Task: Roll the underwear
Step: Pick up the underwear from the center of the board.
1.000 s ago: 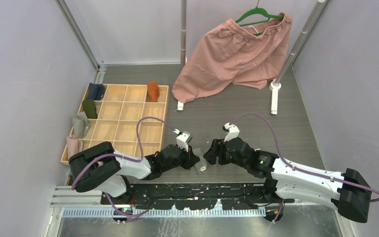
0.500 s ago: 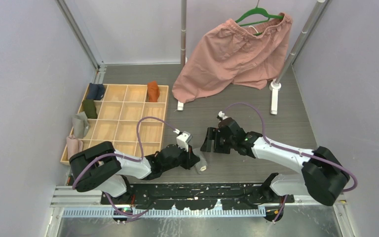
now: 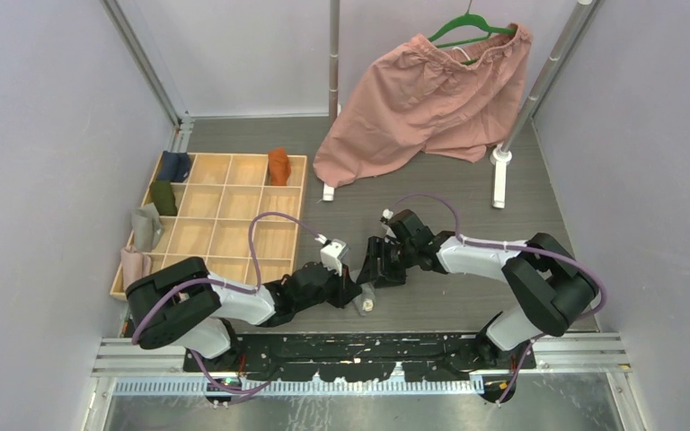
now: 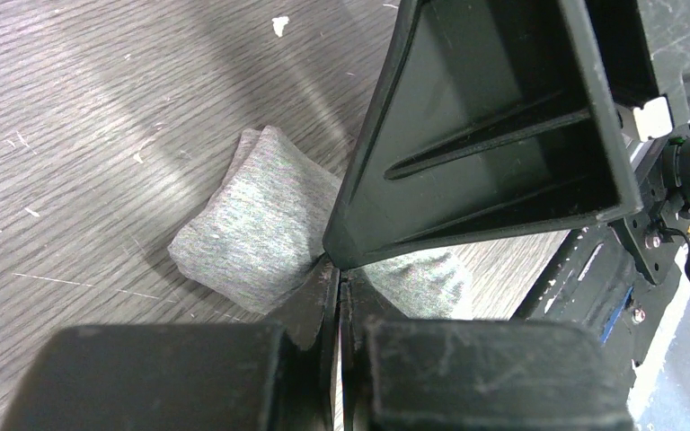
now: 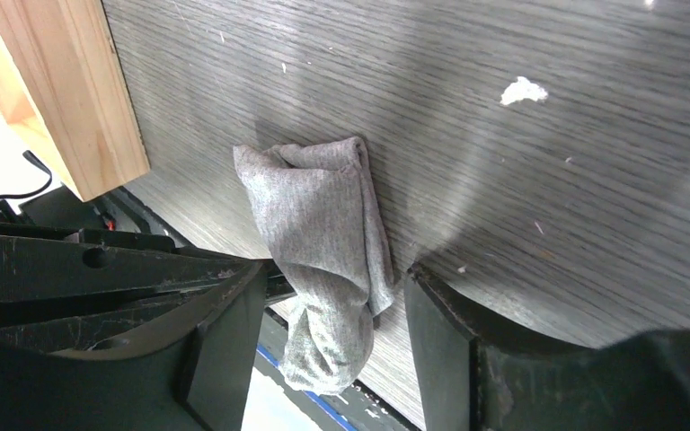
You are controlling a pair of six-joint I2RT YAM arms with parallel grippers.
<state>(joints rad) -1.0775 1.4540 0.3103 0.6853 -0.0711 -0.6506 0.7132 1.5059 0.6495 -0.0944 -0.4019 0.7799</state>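
Two claws meet at the grey underwear [image 5: 323,224], which lies as a small folded bundle on the dark tabletop [image 5: 548,180]. Seen from the right wrist, the right claw [image 5: 332,274] stands wide, one finger on each side of the bundle, which runs lengthwise between them and out past the tips. The corner of the wooden tray [image 5: 63,90] shows beyond that claw's left finger. That view does not settle whether either finger touches the cloth. Seen from the left wrist, the left claw [image 4: 340,283] is pressed shut, its tips right against the near edge of the grey bundle. Whether a fold is pinched between them cannot be told. One broad finger of the right claw fills the upper right of that view, its tip set just ahead of the left claw's tips. Only the top view shows the rest: both claws are nose to nose, the rust-orange underwear [image 3: 278,165] sits well beyond the left claw in a far compartment of the tray, and pink shorts [image 3: 422,99] hang on a green hanger [image 3: 467,22] far beyond the right claw.
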